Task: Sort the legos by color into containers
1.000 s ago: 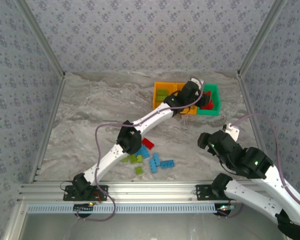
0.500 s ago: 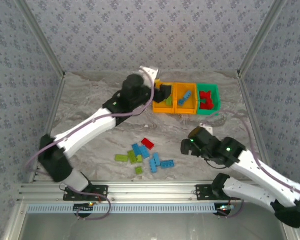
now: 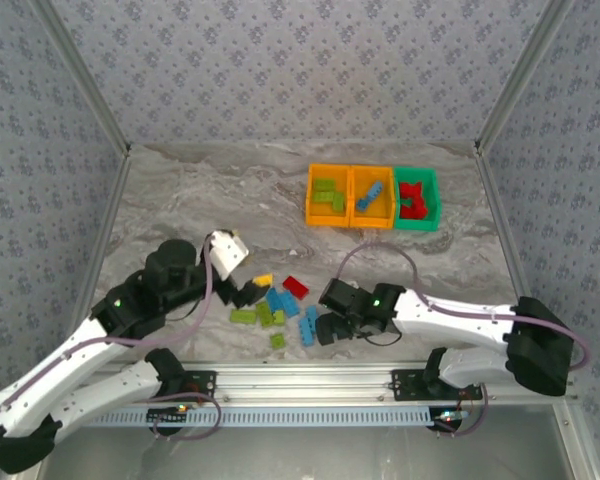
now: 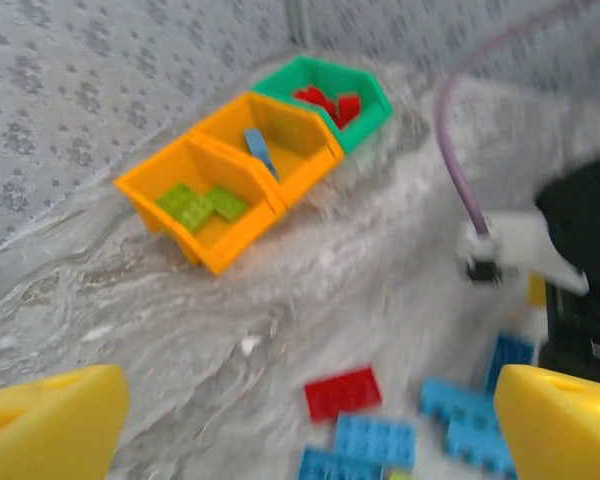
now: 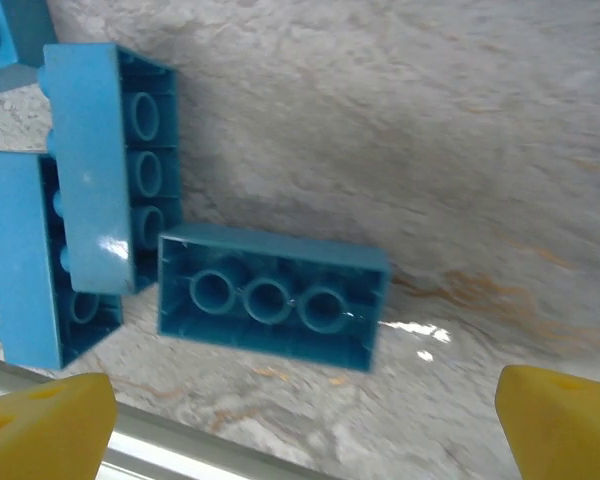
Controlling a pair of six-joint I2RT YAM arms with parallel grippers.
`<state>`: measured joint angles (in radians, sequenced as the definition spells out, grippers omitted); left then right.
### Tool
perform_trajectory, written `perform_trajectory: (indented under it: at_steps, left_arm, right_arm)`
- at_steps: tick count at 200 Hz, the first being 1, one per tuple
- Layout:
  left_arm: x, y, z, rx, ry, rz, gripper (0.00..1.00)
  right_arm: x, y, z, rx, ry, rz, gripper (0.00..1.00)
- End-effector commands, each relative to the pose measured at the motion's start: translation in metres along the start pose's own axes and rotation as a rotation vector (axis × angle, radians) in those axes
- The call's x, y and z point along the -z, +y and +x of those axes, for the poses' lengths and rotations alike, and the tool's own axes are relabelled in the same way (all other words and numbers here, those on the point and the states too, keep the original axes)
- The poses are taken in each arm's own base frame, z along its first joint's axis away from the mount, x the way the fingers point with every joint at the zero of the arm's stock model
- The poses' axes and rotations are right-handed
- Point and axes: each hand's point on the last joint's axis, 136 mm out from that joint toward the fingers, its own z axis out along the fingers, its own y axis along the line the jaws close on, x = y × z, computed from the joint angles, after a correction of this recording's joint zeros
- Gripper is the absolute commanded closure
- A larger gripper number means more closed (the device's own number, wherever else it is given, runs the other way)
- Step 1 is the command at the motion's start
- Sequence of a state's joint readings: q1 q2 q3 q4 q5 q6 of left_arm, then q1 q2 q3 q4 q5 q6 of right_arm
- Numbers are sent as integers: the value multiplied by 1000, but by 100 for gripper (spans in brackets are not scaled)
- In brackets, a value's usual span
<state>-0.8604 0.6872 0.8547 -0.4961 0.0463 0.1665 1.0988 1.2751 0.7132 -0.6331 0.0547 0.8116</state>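
Three bins [image 3: 350,195] line the far right of the table [image 3: 200,200], and their contents give you the colour map: lime in the left orange bin [image 3: 311,196], blue in the middle orange bin [image 3: 371,169], red in the green bin [image 3: 437,200]. Ten or so loose legos [image 3: 278,312] lie clustered near the front edge, well apart from the bins. Right gripper [image 3: 323,315] hangs low over the pile's right side, jaws wide, nothing held. In its wrist view an upturned blue brick [image 5: 272,295] lies between the fingertips [image 5: 42,425], placed for a pinch, I judge. Left gripper [image 3: 252,290] hovers at the pile's left, jaws wide and empty, a red brick [image 4: 343,392] just ahead. You should expect that blue brick to go to the middle bin.
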Motion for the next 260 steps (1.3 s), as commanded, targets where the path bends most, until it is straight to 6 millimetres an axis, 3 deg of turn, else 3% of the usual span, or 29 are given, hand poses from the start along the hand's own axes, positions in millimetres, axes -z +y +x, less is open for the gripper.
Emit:
perform_trajectory:
  at_steps: [1,46,75,100,126,149,172,201,219,234,236,260]
  left_arm:
    - [12,-19,37,-110,101,89,1]
    - [14,-22,39,-169,53,99,1]
    - [12,-29,43,-202,49,136,1]
    - [10,-32,50,-223,63,152,1]
    - [10,-33,47,-225,48,157,1]
    - [10,-33,37,-211,6,156,1]
    - [6,-31,21,-159,-64,142,1]
    - [3,-22,-4,-65,-138,101,1]
    - [2,-8,-11,6,-132,27,1]
    - [4,9,-6,56,-74,-63,1]
    - [4,12,-5,67,-66,-78,1]
    - [17,40,9,195,45,-250,1]
  right_arm:
    - [-15,18,-1,29,2,-70,0]
    - [-29,7,-5,46,9,30,2]
    - [-31,-8,-8,28,-15,114,16]
    - [-30,-13,-8,16,-25,138,40]
    - [-17,-14,-16,-11,-72,140,49]
    - [15,-41,-29,-67,-148,234,50]
    - [48,-69,-74,-127,-279,265,50]
    - [88,-110,-157,-207,-438,261,50]
    - [100,-137,-207,-259,-500,272,50]
    - [92,-154,-246,-266,-501,291,50]
    - [96,-156,-259,-273,-516,290,50]
    - [69,-182,-303,-328,-458,297,48]
